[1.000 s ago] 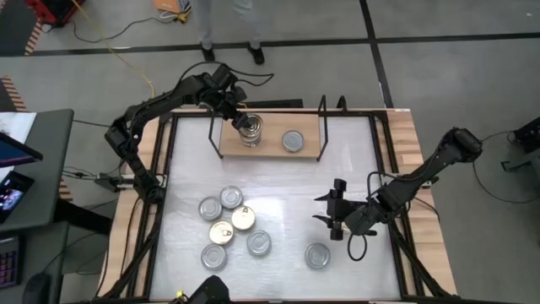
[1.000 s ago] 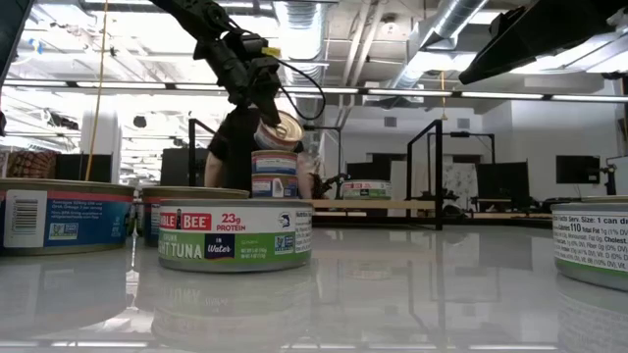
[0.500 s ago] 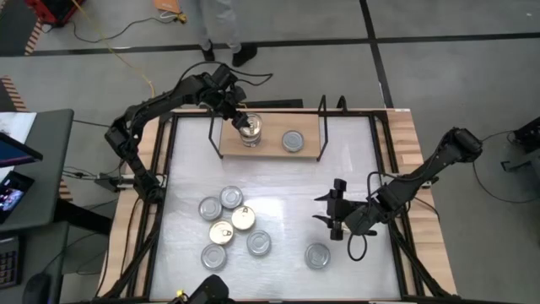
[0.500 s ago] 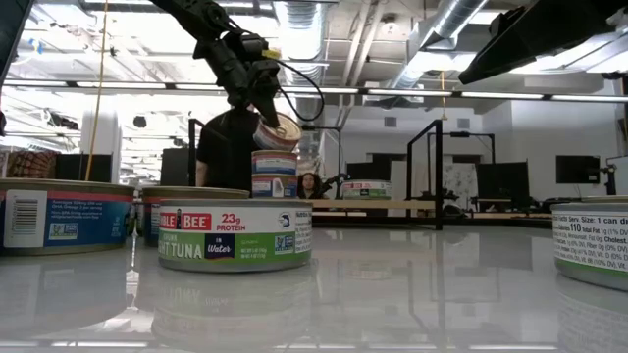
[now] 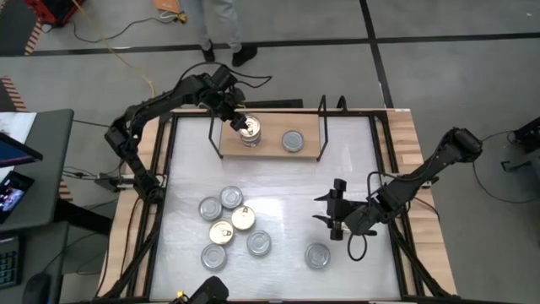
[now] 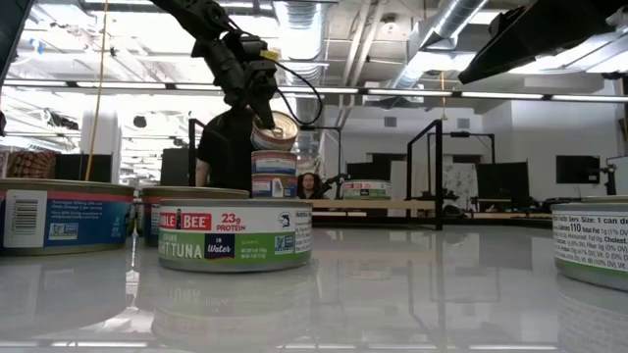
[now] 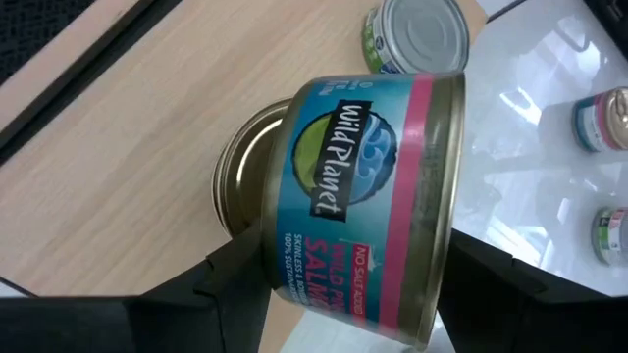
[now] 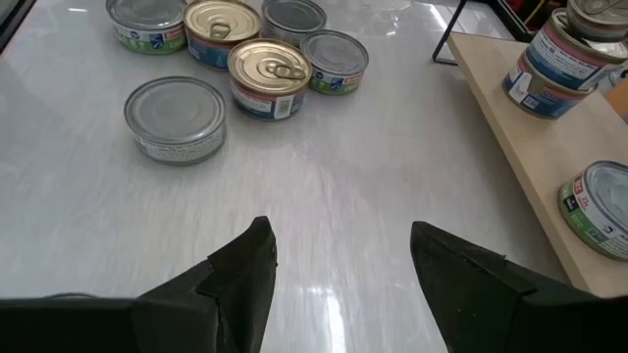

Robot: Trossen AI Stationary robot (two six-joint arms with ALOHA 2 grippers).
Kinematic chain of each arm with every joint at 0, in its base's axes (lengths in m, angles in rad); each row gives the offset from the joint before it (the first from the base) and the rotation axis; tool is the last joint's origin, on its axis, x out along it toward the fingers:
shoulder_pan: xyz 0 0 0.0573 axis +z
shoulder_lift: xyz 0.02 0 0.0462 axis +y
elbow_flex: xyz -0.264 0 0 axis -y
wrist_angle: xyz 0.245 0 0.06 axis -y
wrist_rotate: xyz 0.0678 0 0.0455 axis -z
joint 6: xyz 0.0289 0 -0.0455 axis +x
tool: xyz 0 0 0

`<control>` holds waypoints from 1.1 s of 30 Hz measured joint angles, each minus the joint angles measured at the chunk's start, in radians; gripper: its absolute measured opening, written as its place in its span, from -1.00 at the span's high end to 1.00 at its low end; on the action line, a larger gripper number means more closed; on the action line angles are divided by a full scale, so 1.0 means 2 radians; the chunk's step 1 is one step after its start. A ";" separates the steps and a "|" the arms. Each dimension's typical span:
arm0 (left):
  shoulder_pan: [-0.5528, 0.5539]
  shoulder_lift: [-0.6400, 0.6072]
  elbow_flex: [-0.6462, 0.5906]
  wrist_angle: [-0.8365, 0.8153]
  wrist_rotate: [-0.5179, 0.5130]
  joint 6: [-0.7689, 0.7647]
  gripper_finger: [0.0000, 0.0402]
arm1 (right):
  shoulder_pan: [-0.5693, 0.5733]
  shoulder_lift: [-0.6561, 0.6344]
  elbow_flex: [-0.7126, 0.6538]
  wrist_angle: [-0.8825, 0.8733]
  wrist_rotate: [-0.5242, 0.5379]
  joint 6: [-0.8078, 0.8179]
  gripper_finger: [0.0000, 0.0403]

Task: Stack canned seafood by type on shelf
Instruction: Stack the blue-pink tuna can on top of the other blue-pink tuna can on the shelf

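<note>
My left gripper [image 5: 242, 123] is over the left part of the light-wood shelf [image 5: 270, 150], shut on a blue-and-pink salmon tin [image 7: 368, 196]. Under that tin stands a stack of two like tins [image 6: 275, 175] with a gold lid [image 7: 243, 176]. A silver-topped tin [image 5: 293, 140] sits by its base on the shelf to the right of the stack. Several tins [image 5: 229, 226] cluster on the white table's near left, and one tin [image 5: 317, 255] lies apart. My right gripper [image 5: 332, 216] hovers open above the table's right middle. My left gripper pinches the salmon tin between its two fingers [image 7: 231, 284], one on each flat end. The fingers slant down from the table's far left. The tin [image 6: 276, 129] is tilted just above the stack; I cannot tell whether its lower edge touches the gold lid.
Black wire frames [image 5: 322, 114] rise at both ends of the shelf. Free shelf board lies between the stack and the silver-topped tin [image 6: 366, 189] and beyond it. A person [image 6: 228, 147] stands past the table's far edge.
Both arms and the tins have kept still. The person beyond the far edge has shifted a step.
</note>
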 joint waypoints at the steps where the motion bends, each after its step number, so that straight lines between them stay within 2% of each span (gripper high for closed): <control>1: 0.000 0.000 0.000 0.000 0.002 -0.001 -0.18 | 0.000 0.000 0.000 0.000 0.000 -0.001 -0.31; 24: -0.001 0.000 0.000 0.002 0.043 -0.022 -0.18 | 0.000 0.000 0.000 0.001 0.000 -0.004 -0.31; 33: 0.006 0.000 -0.001 -0.001 0.003 -0.021 -0.18 | 0.000 0.000 0.000 0.001 0.000 -0.004 -0.31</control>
